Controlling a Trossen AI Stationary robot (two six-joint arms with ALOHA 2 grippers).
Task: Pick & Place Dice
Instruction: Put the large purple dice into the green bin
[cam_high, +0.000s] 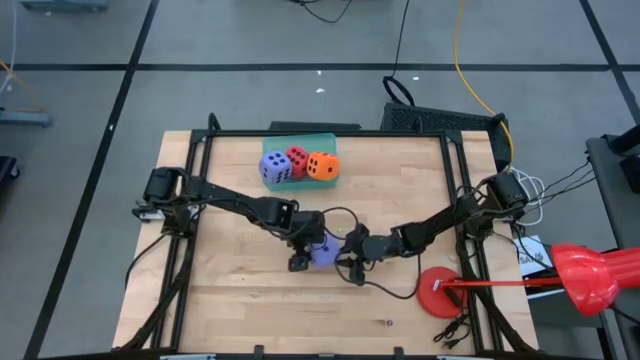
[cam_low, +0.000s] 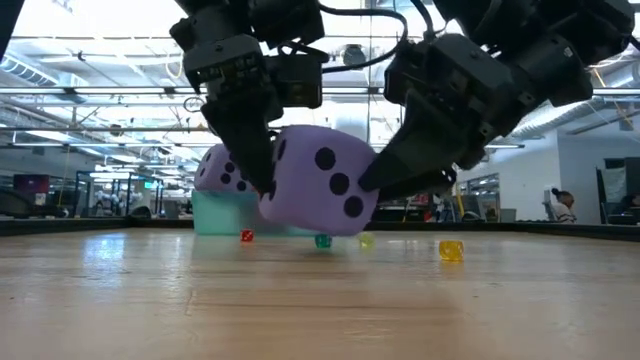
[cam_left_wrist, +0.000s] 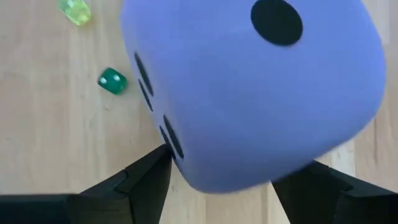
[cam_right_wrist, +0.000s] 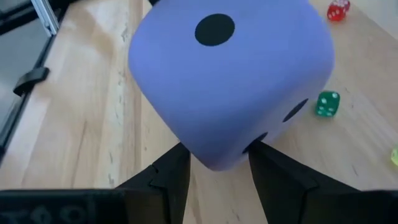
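Note:
A purple-blue die (cam_low: 318, 182) hangs in the air over the middle of the table, between my two grippers. My right gripper (cam_right_wrist: 217, 158) is shut on it and reaches in from the table's right. My left gripper (cam_left_wrist: 230, 171) is open; it points steeply down, with one finger on each side of the same die (cam_left_wrist: 249, 93). Three more dice, purple-blue (cam_high: 274, 167), red (cam_high: 297, 160) and orange (cam_high: 322, 166), sit in the teal tray (cam_high: 300, 141) at the far edge. My right gripper pinches the die's lower corner (cam_right_wrist: 214, 155) between its two fingers, slanting down from the table's right. The die is lifted clear of the table and tilted, one corner lowest. My left gripper has one finger (cam_left_wrist: 152, 174) right at the die's side; whether it touches, I cannot tell.
Tiny hard dice lie on the wood behind the held die: red (cam_low: 246, 236), green (cam_low: 322, 240), pale green (cam_low: 365, 240); a yellow one lies nearer, to the right. A red round disc (cam_high: 438, 293) with a red stick sits at the near right. Bare wood lies toward the near edge.

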